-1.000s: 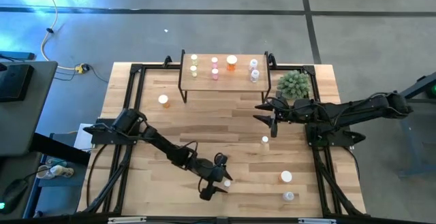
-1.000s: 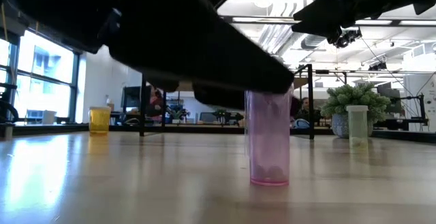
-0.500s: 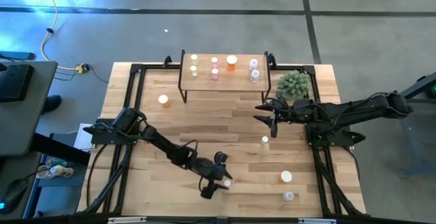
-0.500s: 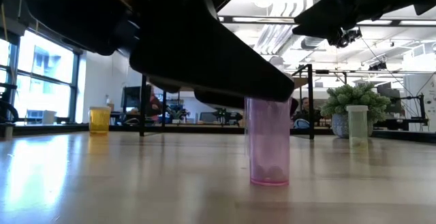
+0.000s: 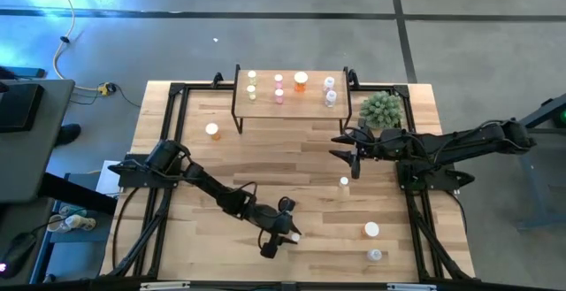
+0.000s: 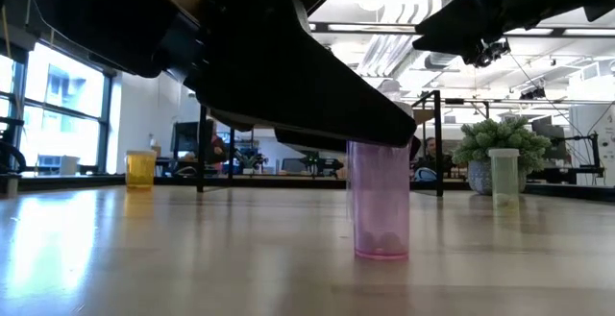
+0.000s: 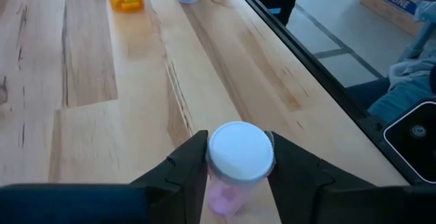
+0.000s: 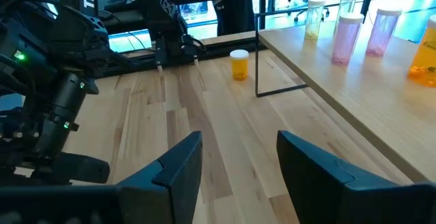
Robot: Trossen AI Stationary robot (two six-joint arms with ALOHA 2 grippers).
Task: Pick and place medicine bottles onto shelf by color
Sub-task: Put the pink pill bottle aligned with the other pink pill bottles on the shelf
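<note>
The wooden table [image 5: 221,163] carries a small shelf [image 5: 311,100] at its far edge, with a green plant [image 5: 381,110] just beside the shelf's right end. Seven bottles stand on the shelf. Loose on the tabletop stand an orange bottle [image 5: 212,131] near the shelf's left leg, a pale bottle [image 5: 344,182] at mid-right, a pink bottle [image 6: 381,201] near the front, and two more bottles [image 5: 372,230] toward the front right corner.

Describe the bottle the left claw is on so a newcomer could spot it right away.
Start at the shelf on the table's far edge, then come straight across to the near edge, where the left claw sits. Between its fingers stands a pink bottle with a white cap, upright on the wood. The other loose bottles stand apart, untouched; this is the only one flanked by fingers.
</note>
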